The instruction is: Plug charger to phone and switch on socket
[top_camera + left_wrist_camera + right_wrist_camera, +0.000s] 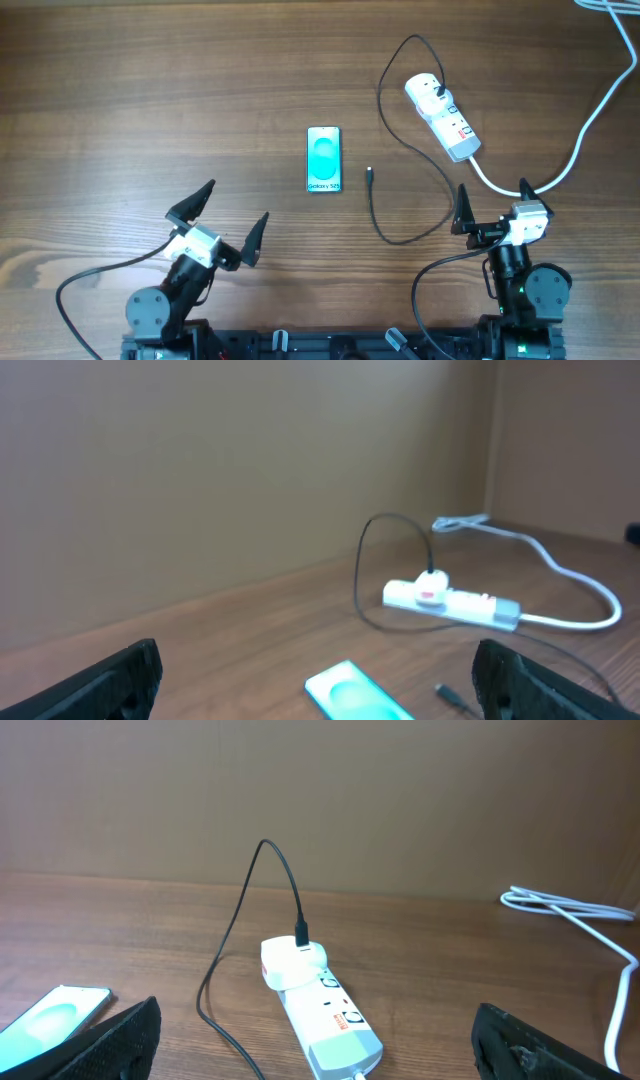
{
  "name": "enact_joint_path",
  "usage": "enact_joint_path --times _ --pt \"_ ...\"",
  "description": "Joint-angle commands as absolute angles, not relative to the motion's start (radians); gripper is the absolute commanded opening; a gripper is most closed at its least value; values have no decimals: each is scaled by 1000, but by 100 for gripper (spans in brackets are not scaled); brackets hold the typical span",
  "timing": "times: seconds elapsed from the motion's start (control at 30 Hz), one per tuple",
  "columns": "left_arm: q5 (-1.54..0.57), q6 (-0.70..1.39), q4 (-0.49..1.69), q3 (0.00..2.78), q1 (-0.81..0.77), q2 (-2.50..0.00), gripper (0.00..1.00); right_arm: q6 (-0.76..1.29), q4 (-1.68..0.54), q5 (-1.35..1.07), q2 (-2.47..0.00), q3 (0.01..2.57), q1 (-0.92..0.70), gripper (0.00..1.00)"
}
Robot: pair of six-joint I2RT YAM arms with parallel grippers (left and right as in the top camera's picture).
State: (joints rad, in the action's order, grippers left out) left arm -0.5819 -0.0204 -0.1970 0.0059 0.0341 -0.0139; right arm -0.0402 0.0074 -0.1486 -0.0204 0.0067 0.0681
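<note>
both tools are released and grasp nothing: the left tool [240,198] hangs at the lower left of the overhead frame, the right tool [492,190] at the lower right. the phone [323,160] lies flat, screen up, in the middle of the desk [120,90]. the charger [371,195] ends in a loose connector tip [370,174] just right of the phone and apart from it, and its far end already sits in the socket [443,117] at the upper right.

the tip is small and thin, so a pinch slightly off would likely let it twist or slip out. the phone looks light, and unless the other tool braces it, pushing the tip in may only slide it along. the cable's slack curves close by the right tool, so a careless reach could snag it and drag the tip away. the socket's switches are tiny, and an off-centre press might shove the strip instead. whether the switch is on cannot be told.
</note>
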Motion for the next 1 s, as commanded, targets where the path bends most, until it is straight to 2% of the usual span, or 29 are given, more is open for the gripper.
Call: enact_joint_path --times 0.0,0.13,0.37,0.47,0.6,0.67,0.8,0.9,0.97 --pt "-612 146 -297 6 36 -7 100 -52 9 -134 -24 5 65 100" --pt "-593 365 -437 29 36 -7 100 -52 9 -134 -25 5 65 100" --pt "-430 374 -453 176 36 -12 100 -52 9 -134 -25 5 65 100" --pt "-426 390 -453 218 36 -60 100 -52 9 -134 -25 5 65 100" --pt "-476 423 -421 348 36 -247 100 -52 9 -134 -25 5 65 100" --pt "-569 319 -214 513 36 -403 100 -52 9 -134 -25 5 65 100" --pt "-586 136 392 966 35 -789 100 -52 9 -134 -25 5 65 100" --pt "-536 113 857 1366 35 -1117 100 -52 9 -134 -25 5 65 100" --pt "-659 139 979 1523 35 -1255 100 -52 9 -134 -25 5 65 100"
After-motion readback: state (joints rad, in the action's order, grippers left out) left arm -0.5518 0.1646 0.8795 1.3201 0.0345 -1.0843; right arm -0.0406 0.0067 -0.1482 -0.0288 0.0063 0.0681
